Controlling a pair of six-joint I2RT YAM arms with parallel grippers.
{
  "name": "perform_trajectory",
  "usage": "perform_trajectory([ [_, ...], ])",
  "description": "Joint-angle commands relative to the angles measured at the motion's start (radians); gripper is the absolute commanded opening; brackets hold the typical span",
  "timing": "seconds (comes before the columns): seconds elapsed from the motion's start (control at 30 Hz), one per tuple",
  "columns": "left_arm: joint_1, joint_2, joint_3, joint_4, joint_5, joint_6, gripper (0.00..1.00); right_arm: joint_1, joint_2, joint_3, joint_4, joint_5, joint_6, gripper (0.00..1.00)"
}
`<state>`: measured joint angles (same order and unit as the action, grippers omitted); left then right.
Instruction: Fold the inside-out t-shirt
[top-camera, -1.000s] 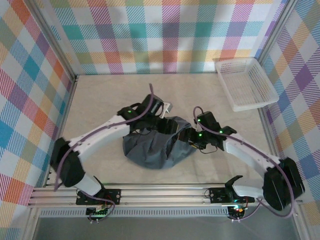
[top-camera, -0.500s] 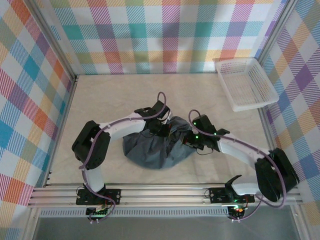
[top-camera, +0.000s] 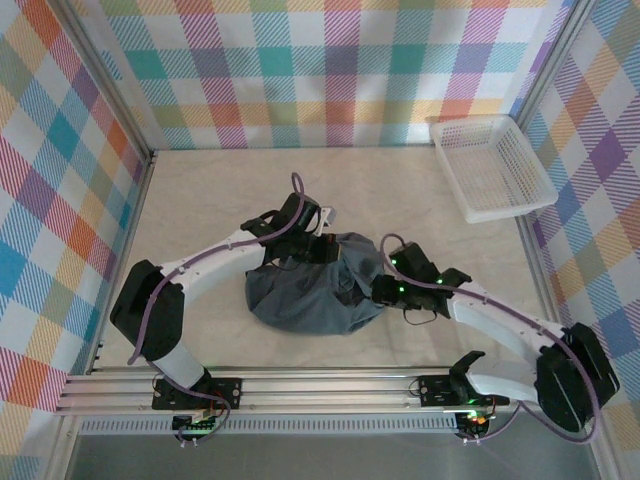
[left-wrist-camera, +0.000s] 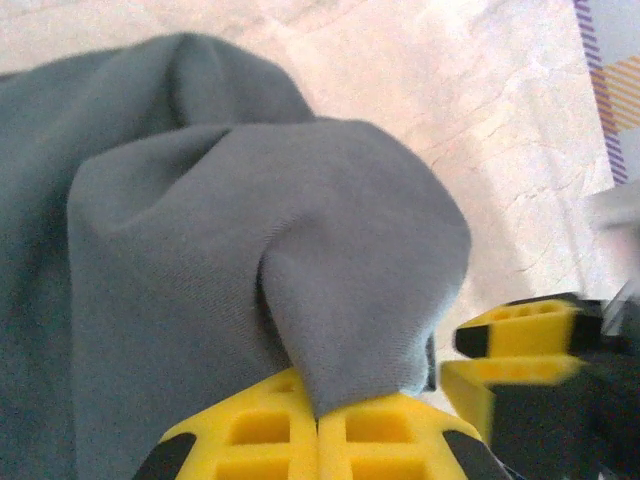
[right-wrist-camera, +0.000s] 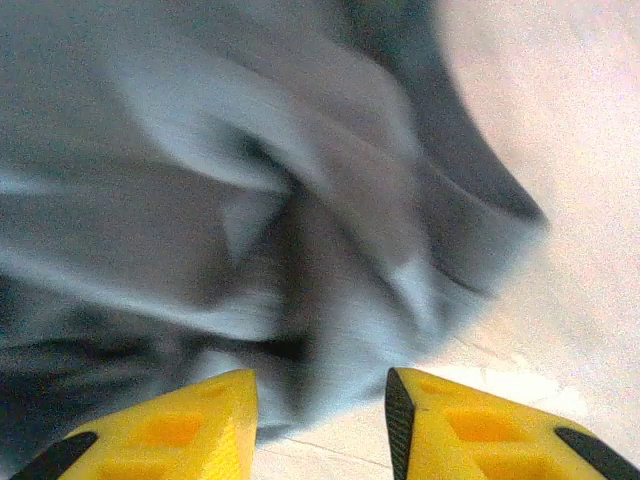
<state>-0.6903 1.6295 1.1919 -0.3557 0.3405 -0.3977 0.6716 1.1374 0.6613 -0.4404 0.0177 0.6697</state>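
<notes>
Grey t-shirt (top-camera: 310, 290) lies in a crumpled heap at the middle of the table (top-camera: 200, 200), between both arms. No fold made; judged barely started, flattening and every fold left. Left gripper (left-wrist-camera: 318, 425) pressed together, pinching a fabric ridge: plain from its wrist camera, hidden from overhead. Right gripper (right-wrist-camera: 320, 420) spread, cloth edge just ahead, nothing held.

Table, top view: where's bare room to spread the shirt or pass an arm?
Widest bare stretch: the table between the t-shirt and the back wall, running right to the basket. Another patch lies between the basket and the right arm. Crowded: the middle, where it and the left arm meet the bunched shirt, and the narrow strip before the near rail.
</notes>
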Motion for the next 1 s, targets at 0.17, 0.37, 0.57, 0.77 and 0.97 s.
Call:
perform_trajectory([
  [0.17,0.0,0.015,0.002,-0.005,-0.022,-0.034,0.0,0.141,0.154,0.163,0.14,0.057,0.006,0.26],
  [0.37,0.0,0.024,0.021,-0.016,-0.022,-0.033,0.0,0.13,0.298,0.177,0.238,0.054,0.269,0.26],
  [0.57,0.001,0.012,0.019,-0.027,-0.032,-0.028,0.0,0.1,0.384,0.199,0.188,0.09,0.338,0.45],
  [0.77,0.0,0.006,0.018,-0.026,-0.039,-0.026,0.0,0.072,0.428,0.185,0.257,0.014,0.336,0.44],
  [0.97,0.011,0.025,0.028,-0.078,-0.121,-0.008,0.0,0.071,0.353,0.183,0.233,-0.011,0.313,0.0],
])
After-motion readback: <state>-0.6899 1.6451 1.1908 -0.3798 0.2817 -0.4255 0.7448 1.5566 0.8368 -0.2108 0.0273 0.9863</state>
